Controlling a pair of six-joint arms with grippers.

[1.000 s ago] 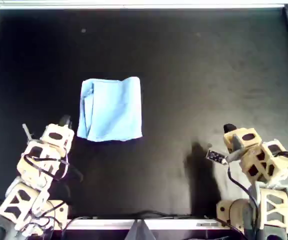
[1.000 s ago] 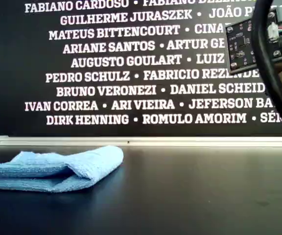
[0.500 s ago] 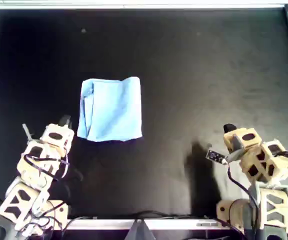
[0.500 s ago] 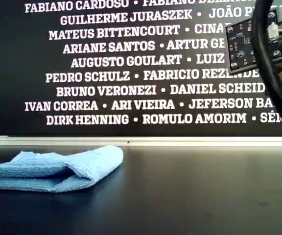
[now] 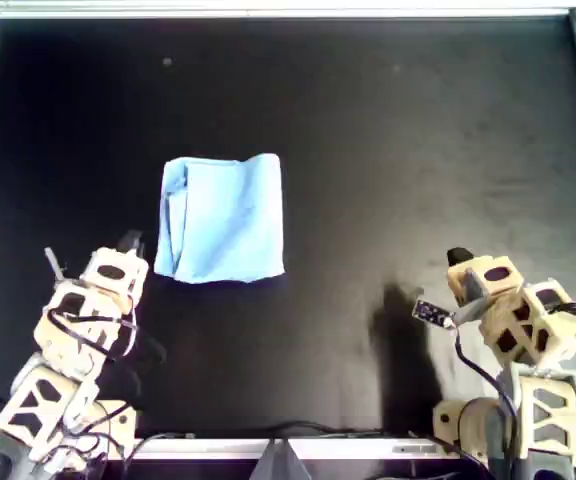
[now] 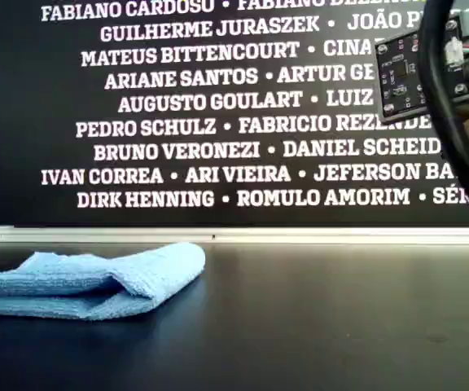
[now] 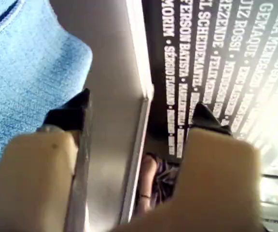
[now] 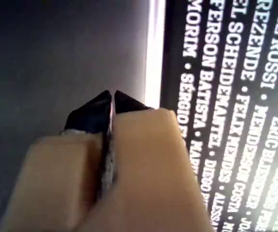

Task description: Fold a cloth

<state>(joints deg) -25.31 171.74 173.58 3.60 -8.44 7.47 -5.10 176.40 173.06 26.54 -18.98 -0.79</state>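
Observation:
The light-blue cloth (image 5: 221, 218) lies folded into a compact rectangle on the black table, left of centre in the overhead view. It also shows in the exterior view (image 6: 88, 281) as a flat bundle with a rolled fold on its right, and in the first wrist view (image 7: 18, 72). My first gripper (image 5: 128, 242) rests just beside the cloth's near left corner, apart from it. Its jaws stand open and empty in the first wrist view (image 7: 141, 104). My second gripper (image 5: 458, 257) sits at the overhead view's lower right, far from the cloth, and is shut on nothing (image 8: 112, 96).
The black table (image 5: 388, 130) has a metal rim (image 5: 288, 12) along its far edge and sides. A dark wall printed with white names (image 6: 218, 122) stands behind it. An arm's circuit board and cable (image 6: 401, 77) hang at the exterior view's upper right.

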